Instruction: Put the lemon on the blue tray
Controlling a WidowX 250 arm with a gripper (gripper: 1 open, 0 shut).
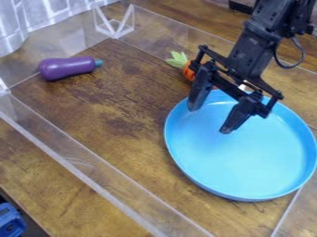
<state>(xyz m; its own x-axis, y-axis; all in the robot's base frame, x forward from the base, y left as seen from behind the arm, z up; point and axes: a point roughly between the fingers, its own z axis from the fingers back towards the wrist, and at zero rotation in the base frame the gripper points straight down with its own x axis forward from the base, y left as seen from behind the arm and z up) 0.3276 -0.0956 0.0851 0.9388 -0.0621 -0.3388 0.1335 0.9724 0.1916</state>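
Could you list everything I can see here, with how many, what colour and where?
Big round plate: one, bright blue, right side of the table
Toy eggplant: one, purple with a green end, upper left
Carrot: one, orange with a green top, behind the plate, partly hidden by the robot
Blue object: one, bottom left corner, cut off, too little shown to name
Table: one, brown wood, under it all
Robot arm: one, black, reaching in from the top right
Pincer: one, black, over the plate

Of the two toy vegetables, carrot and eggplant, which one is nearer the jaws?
The carrot: orange with a green top, just behind the jaws. The purple eggplant lies well off to the picture's left.
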